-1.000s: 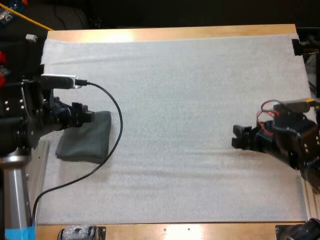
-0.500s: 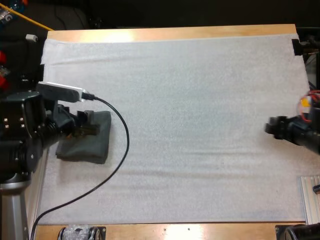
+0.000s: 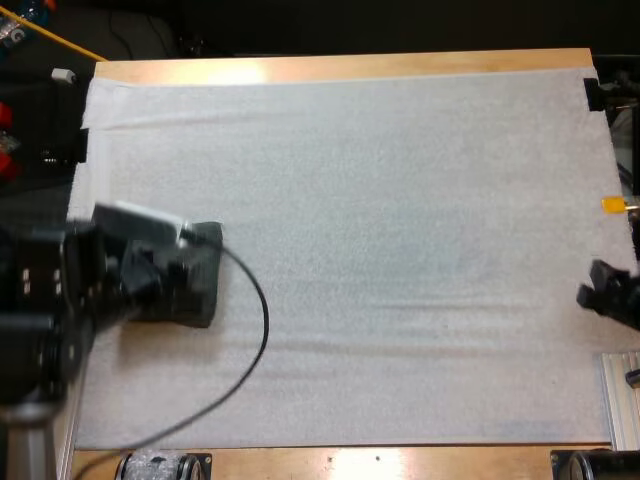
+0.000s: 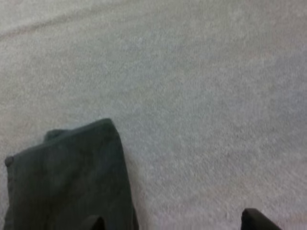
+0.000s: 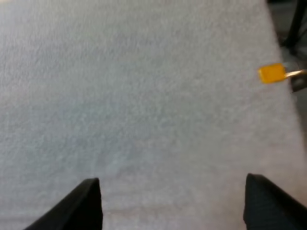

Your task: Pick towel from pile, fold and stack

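Observation:
A folded dark grey-green towel lies flat near the left side of the white mat. My left gripper hovers over the towel, and the arm covers much of it. In the left wrist view the towel has one rounded corner pointing out onto bare mat. My left gripper is open there; one fingertip is over the towel's edge and the other is over the mat. My right gripper is at the mat's right edge, and in its wrist view it stands open above bare mat.
The wooden table edge runs along the far side of the mat. A metal rail sits at the near right corner. The mat under the right gripper is bare.
My right arm has drawn back to the right edge of the mat. My left arm has shifted toward the near side, still over the towel. The towel has stayed in place.

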Controlling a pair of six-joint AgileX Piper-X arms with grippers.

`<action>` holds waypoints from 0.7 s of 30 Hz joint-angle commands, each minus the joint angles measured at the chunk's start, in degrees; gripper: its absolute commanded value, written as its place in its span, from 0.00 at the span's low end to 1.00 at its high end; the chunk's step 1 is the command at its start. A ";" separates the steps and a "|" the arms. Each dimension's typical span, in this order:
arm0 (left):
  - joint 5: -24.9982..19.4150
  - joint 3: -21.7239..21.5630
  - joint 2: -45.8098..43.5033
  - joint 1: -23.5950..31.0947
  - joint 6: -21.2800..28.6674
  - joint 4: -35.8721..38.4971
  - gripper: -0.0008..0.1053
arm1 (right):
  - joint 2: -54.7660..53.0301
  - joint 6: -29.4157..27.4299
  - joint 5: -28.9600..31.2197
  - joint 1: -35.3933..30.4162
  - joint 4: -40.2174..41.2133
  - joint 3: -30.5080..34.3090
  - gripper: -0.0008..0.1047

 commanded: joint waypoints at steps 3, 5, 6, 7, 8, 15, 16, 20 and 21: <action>-0.08 4.05 -5.63 -0.30 0.14 -0.75 0.53 | -4.01 -2.04 2.58 -0.29 2.13 -0.27 0.58; -0.11 6.89 -10.19 -0.30 0.14 -1.56 0.53 | -7.07 -2.65 4.06 -0.29 2.67 -0.27 0.58; -0.21 8.47 -12.85 -0.30 0.14 -2.19 0.53 | -8.80 -2.64 4.75 -0.29 2.67 -0.27 0.58; -0.17 9.44 -14.41 -0.30 0.14 -2.56 0.53 | -9.81 -2.64 5.03 -0.29 2.67 -0.27 0.58; -0.04 10.88 -17.91 -0.30 0.14 -3.41 0.53 | -11.89 -2.64 5.30 -0.29 2.67 -0.27 0.58; -0.05 16.05 -34.79 -0.30 0.20 -3.01 0.53 | -23.08 -2.64 5.29 -0.29 2.67 -0.27 0.58; -0.05 16.41 -35.89 -0.30 0.20 -2.61 0.53 | -24.02 -2.64 5.29 -0.29 2.67 -0.27 0.58; -0.05 17.12 -42.75 -0.30 0.20 0.17 0.53 | -30.68 -2.64 5.29 -0.29 2.67 -0.27 0.58; -0.05 17.11 -44.43 -0.30 0.20 0.37 0.53 | -32.16 -2.64 5.29 -0.29 2.67 -0.23 0.58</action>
